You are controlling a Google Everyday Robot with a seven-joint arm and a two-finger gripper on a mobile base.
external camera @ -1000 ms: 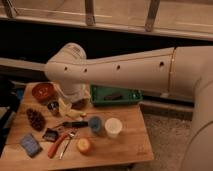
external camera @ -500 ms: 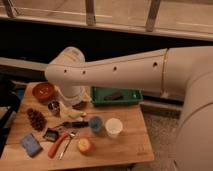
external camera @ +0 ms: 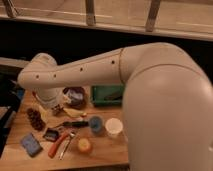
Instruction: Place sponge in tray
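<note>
The end effector (external camera: pixel 56 107) hangs wide open with nothing in it over the back left of the worktop (external camera: pixel 106 151), and the sponge (external camera: pixel 31 144) lies flat near the front left corner, closer to the camera, well apart from the tray (external camera: pixel 102 95).

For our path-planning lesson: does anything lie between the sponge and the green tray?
Yes: a small black object and a dark-handled tool lie between the sponge and the tray. The claw hangs beside the purple bowl.
</note>
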